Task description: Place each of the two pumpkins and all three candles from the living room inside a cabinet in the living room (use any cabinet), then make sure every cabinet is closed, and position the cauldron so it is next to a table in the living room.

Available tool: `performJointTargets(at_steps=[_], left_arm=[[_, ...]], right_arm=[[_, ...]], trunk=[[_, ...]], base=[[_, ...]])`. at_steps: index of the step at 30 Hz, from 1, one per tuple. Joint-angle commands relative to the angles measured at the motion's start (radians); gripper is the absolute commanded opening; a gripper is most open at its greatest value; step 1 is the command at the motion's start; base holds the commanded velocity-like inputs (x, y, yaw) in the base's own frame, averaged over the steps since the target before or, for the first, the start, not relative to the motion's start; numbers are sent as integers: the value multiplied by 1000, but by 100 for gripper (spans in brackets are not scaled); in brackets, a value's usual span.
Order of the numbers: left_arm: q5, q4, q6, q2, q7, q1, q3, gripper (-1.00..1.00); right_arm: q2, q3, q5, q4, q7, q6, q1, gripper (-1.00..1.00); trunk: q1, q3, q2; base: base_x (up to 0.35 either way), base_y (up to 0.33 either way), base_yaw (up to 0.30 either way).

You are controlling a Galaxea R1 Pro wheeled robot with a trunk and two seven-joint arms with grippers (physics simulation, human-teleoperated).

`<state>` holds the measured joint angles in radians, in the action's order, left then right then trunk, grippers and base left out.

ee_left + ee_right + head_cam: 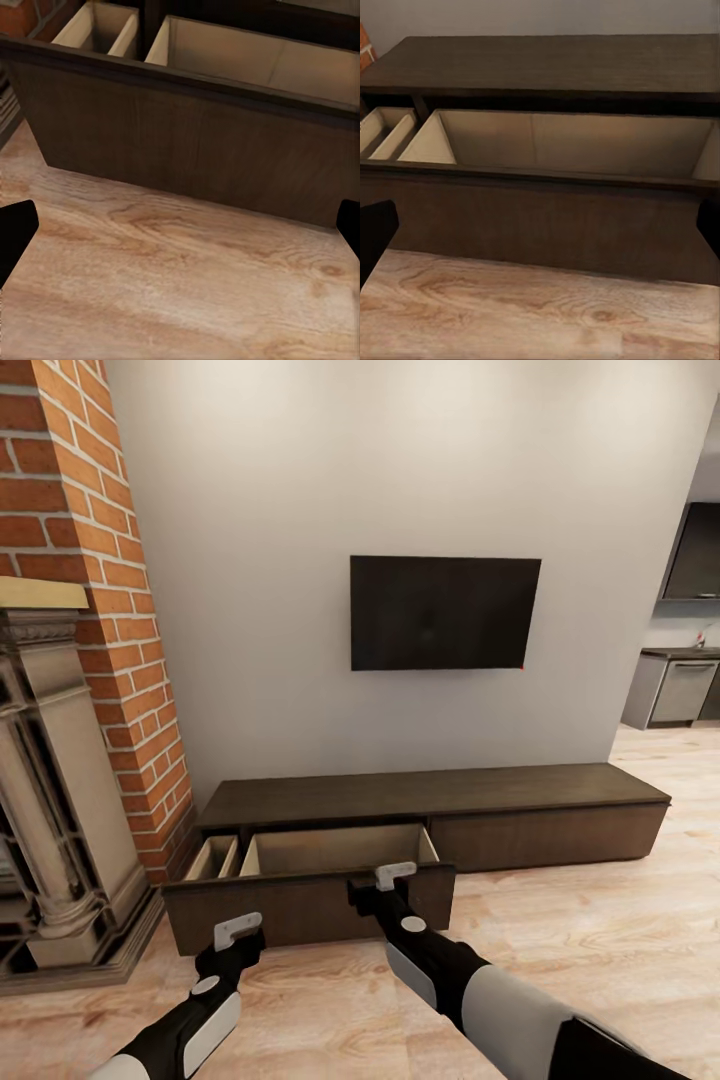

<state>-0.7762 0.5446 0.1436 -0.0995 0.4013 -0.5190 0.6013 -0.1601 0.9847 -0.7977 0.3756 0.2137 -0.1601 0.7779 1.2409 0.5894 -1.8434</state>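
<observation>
The cabinet runs lengthwise along the wall, its left drawer pulled out toward me and empty inside. My right gripper sits at the drawer front's top edge, farther from me than the left gripper, which hangs low before the front. Both jaws spread wide, holding nothing.

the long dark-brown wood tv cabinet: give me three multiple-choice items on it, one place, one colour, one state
1. Where does the long low dark-brown wood cabinet stand?
A. under the black wall-mounted TV
B. inside the kitchen
C. on the brick fireplace

2. What colour is the inside of its wide drawer?
A. white
B. light tan
C. red

3. What state is that drawer in?
A. shut flush
B. removed and lying on the floor
C. pulled open, nothing visible inside

Answers: 1 A, the head view shows the screen directly above it. 2 B, the right wrist view shows tan walls. 3 C, its front stands out from the unit, near the right gripper.
</observation>
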Motion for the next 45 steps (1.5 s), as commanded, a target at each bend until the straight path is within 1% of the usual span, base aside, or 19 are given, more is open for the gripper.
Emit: performJointTargets(at_steps=[1,5,7,10,12,16,20,28,33,37,45], left_arm=[[-9,-10,13,-1,6,-1,12,100],[-8,-28,29,2,5,-1,35,100],[-9,-33,44,2,5,-1,59,100],[-10,-34,55,3,5,-1,73,100],[-11,-35,60,3,5,-1,80,100],[-11,-35,62,3,5,-1,82,100],[-12,-35,62,2,5,-1,83,100],[-17,-35,62,-2,5,-1,83,100],[-17,-35,63,-3,5,-1,83,100],[-17,-35,63,-3,5,-1,84,100],[-12,-29,61,-5,2,-1,84,100]], right_arm=[[1,8,-9,-1,5,-14,0,100],[2,8,-9,-6,4,-39,-2,100],[2,8,-10,-7,4,-47,-3,100],[2,8,-10,-8,5,-50,-3,100],[2,8,-11,-10,5,-52,-3,100],[2,7,-12,-10,5,-54,-3,100],[2,8,-13,-17,4,-83,-6,100],[-6,9,-13,-100,4,-164,-8,100],[-7,9,-14,-123,4,-174,-13,100],[-6,9,-14,-127,4,-174,-24,100],[-6,9,-16,-134,3,-170,-28,100]], trunk=[[0,1,-1],[0,1,-1],[0,1,-1],[0,1,-1],[8,7,-15],[23,20,-43],[38,32,-71],[69,57,-127],[88,73,-162],[103,86,-190],[134,111,-246]], base=[[0,0,0],[0,0,0],[0,0,0],[0,0,0],[0,0,0],[0,0,0],[0,0,0],[0,0,0],[0,0,0],[0,0,0],[0,0,0]])
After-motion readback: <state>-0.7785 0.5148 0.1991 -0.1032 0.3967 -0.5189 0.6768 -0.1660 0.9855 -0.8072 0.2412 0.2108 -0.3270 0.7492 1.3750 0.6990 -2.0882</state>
